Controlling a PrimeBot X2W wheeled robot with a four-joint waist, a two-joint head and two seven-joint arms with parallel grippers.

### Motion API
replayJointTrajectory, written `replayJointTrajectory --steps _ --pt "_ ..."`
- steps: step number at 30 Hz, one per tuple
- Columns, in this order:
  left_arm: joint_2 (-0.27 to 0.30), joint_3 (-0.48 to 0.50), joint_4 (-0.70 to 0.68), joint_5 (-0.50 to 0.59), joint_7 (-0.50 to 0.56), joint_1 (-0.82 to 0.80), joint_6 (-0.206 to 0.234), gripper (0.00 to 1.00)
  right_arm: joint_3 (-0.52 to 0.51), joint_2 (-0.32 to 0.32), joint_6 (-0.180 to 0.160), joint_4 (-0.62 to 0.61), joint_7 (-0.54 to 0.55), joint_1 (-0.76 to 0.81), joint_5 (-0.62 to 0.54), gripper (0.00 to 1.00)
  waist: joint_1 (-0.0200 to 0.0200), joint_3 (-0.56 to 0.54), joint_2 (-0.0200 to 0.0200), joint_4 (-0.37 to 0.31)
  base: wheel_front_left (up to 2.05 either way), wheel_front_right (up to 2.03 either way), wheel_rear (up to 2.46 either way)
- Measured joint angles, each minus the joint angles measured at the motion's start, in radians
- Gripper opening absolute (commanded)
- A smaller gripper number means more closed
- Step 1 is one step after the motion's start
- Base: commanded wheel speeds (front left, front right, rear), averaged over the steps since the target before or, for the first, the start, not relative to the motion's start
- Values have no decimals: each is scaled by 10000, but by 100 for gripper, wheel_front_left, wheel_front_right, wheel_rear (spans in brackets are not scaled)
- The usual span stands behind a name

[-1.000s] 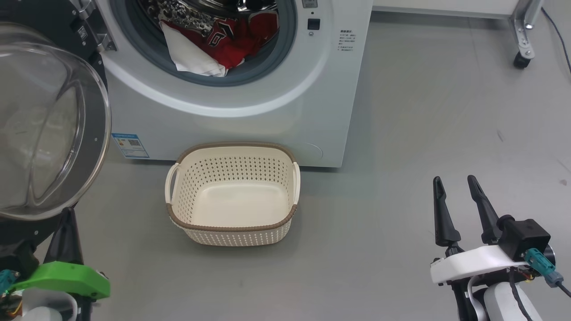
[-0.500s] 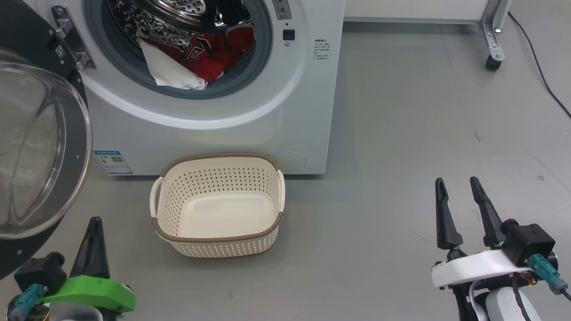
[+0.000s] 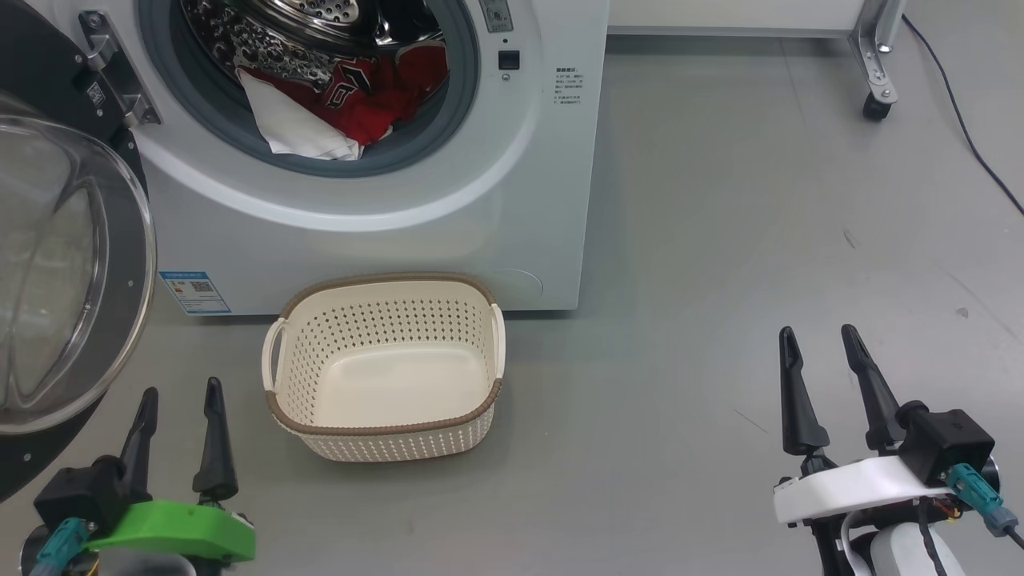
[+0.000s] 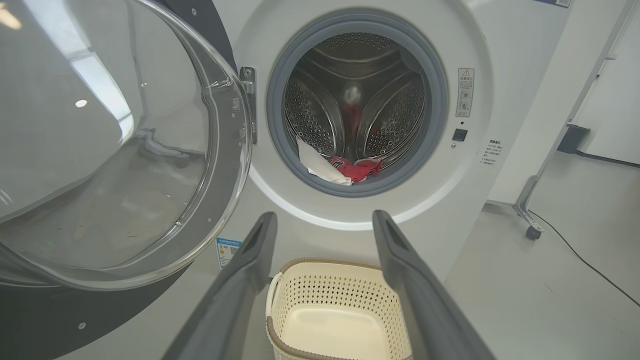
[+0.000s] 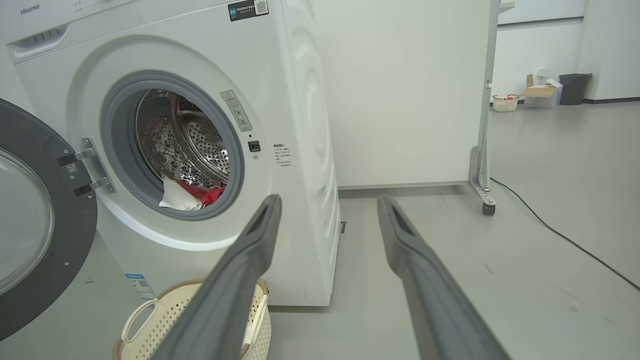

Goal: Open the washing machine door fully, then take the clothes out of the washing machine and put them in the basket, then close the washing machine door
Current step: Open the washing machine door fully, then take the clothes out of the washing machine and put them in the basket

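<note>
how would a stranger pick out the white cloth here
Find the large white front-loading washing machine with its round black-rimmed glass door open. At the front of its perforated steel drum lies a heap of clothes. The white cloth is the only pale piece, spilling onto the grey rubber gasket left of the red garments.
</note>
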Motion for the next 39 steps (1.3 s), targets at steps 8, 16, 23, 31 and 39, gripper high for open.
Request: replayJointTrajectory --steps 8,16,23,31,39 --pt "-31 -21 -320 73 -27 124 0 100 52 21 0 4 0 128 -2 100 0 71 0 -4 0 0 0" --pt "-73 -46 -531 263 -27 291 -4 100 54 25 0 4 0 130 -2 100 0 106 0 4 0 0 0" --pt "-107 -65 -686 265 -27 357 -75 100 56 29 0 4 0 130 -2 100 0 140 0 17 0 0 0" --pt "-115 -79 -807 355 -27 440 -77 100 58 33 2 4 0 130 -2 100 0 158 0 25 0 0 0" --pt "-127 -219 -897 366 -27 498 -77 100 82 35 2 23 0 130 -4 100 0 142 0 14 0 0 0"
